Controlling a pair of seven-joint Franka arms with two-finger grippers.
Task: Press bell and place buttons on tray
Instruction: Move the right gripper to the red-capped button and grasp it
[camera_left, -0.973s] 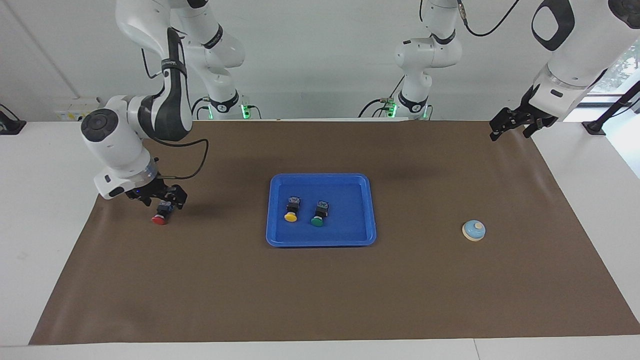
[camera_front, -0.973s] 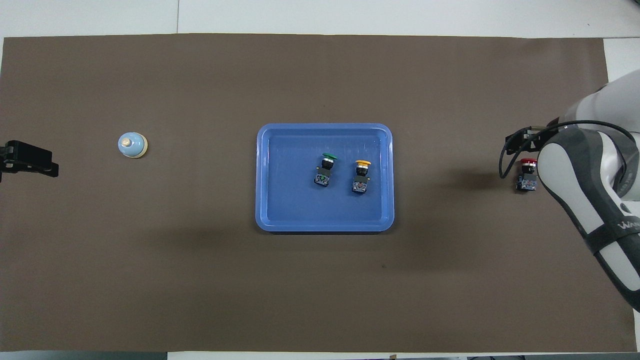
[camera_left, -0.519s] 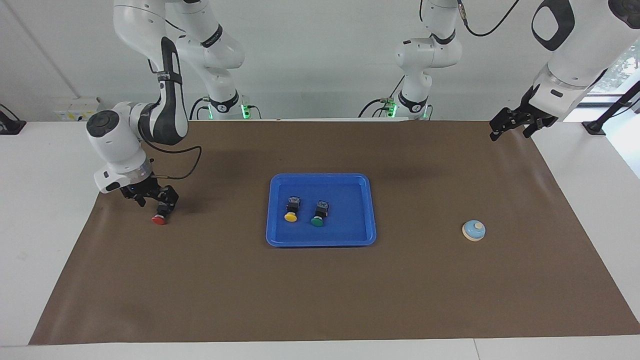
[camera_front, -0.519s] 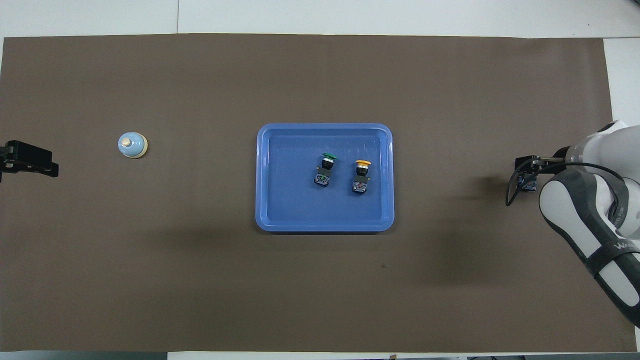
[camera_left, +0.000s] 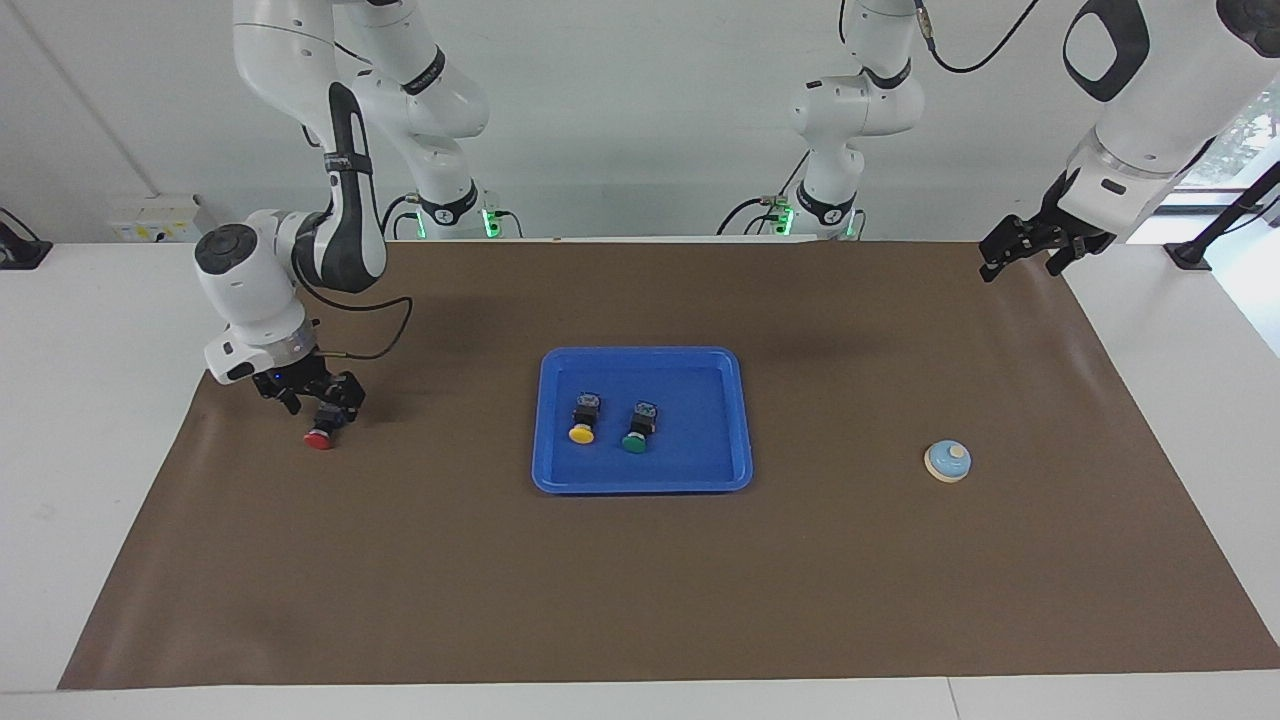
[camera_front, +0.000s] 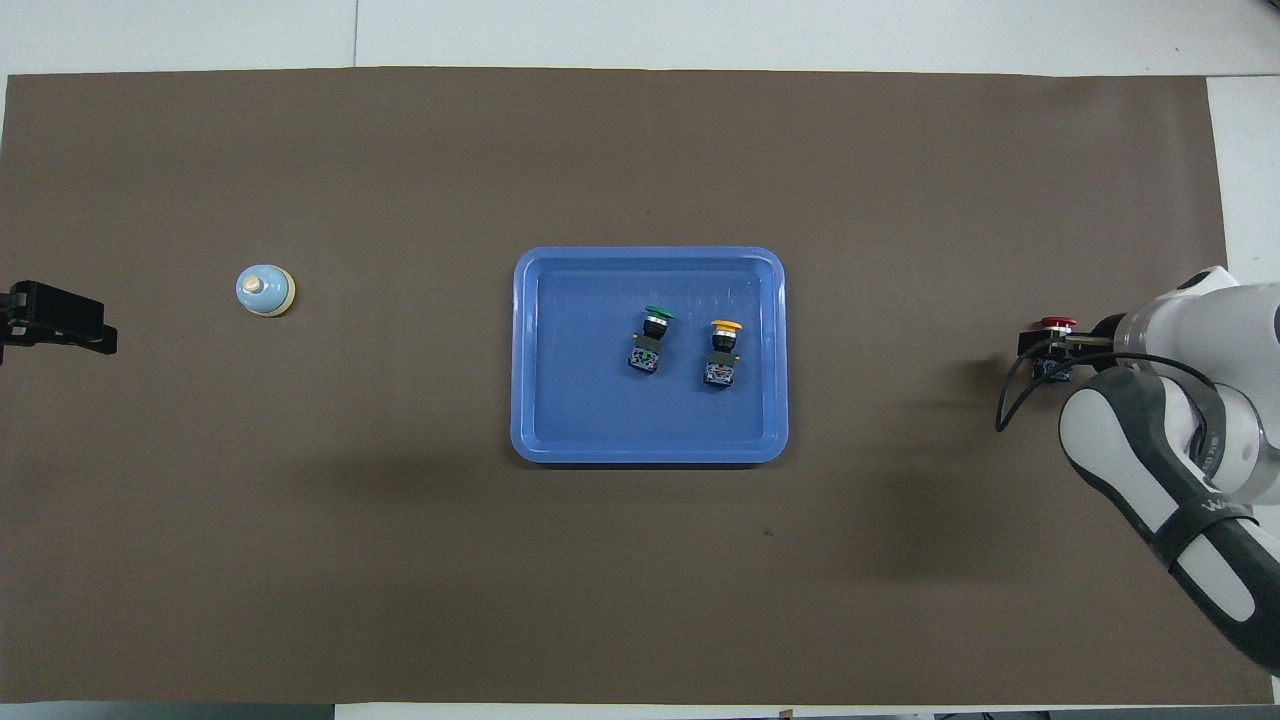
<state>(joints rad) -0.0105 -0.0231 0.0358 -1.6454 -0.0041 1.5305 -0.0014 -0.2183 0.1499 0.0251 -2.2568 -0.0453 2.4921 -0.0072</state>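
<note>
On the brown mat toward the right arm's end lies the red button (camera_left: 320, 436) (camera_front: 1052, 325). My right gripper (camera_left: 322, 405) (camera_front: 1050, 356) is down at it, open, a finger on either side of the black body. The blue tray (camera_left: 560, 480) (camera_front: 525, 350) sits mid-mat. In it lie the yellow button (camera_left: 581, 432) (camera_front: 724, 330) and the green button (camera_left: 634, 440) (camera_front: 657, 315). The light-blue bell (camera_left: 948, 461) (camera_front: 265, 290) stands toward the left arm's end. My left gripper (camera_left: 1020, 255) (camera_front: 70, 328) waits open over the mat's edge there, apart from the bell.
A brown mat (camera_left: 640, 590) covers most of the white table (camera_left: 80, 400). The right arm's wrist and cable (camera_front: 1010, 400) hang over the mat's end and hide part of the red button from above.
The right arm's gripper has come down to the red button. From above the red cap shows again. The button and the left arm have not moved.
</note>
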